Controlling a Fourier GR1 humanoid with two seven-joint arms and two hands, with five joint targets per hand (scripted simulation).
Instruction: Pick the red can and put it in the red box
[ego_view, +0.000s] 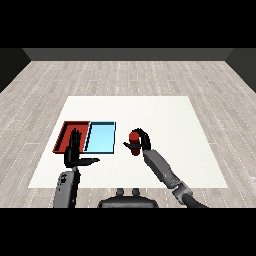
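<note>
The red can (134, 142) stands right of the trays, near the middle of the table. My right hand (142, 140) is curled round it from the right, thumb across its front. The red tray (66, 130) lies at the left, with the light blue tray (101, 137) right beside it. My left hand (74, 152) is raised over the red tray's near edge, fingers straight and thumb pointing right, holding nothing.
The white table (165, 120) stretches well to the right and back of the can. Grey plank floor surrounds it on all sides.
</note>
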